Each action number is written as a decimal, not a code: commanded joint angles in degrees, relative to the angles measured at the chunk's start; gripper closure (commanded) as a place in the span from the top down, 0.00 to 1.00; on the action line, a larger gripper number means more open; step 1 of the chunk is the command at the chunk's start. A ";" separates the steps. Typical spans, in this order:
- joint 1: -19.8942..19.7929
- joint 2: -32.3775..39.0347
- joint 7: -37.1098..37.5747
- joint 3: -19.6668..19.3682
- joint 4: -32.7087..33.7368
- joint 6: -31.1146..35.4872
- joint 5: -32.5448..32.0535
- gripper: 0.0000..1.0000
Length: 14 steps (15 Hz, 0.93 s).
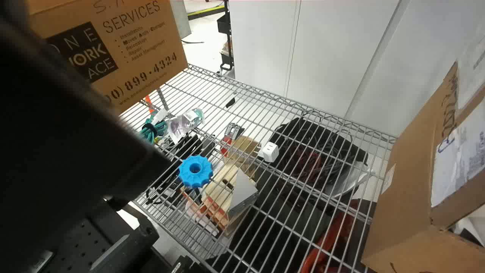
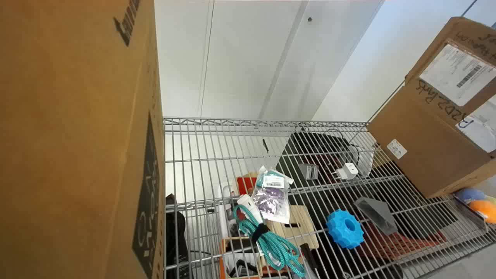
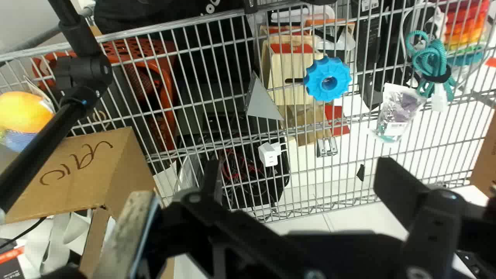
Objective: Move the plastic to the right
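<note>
A clear plastic packet with purple and teal contents and a white label lies on the wire shelf. It shows in both exterior views, close to a teal cable bundle. A blue ribbed plastic ring also lies on the shelf and shows in both exterior views. My gripper is open with nothing between its fingers, above the shelf. In the wrist view, the packet is above the right fingertip, apart from it. The fingers do not show clearly in either exterior view.
A white plug adapter, a grey triangular piece and a small metal piece also lie on the shelf. Cardboard boxes stand at both ends. A dark blurred shape covers the left of an exterior view.
</note>
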 commanded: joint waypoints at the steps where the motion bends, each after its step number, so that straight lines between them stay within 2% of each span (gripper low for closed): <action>1: -1.07 0.13 -0.51 0.87 0.21 -0.16 0.68 1.00; 10: -1.08 0.11 -0.48 0.85 0.24 -0.16 0.68 1.00; 14: 1.24 5.20 -3.85 -0.96 3.91 -0.57 3.65 1.00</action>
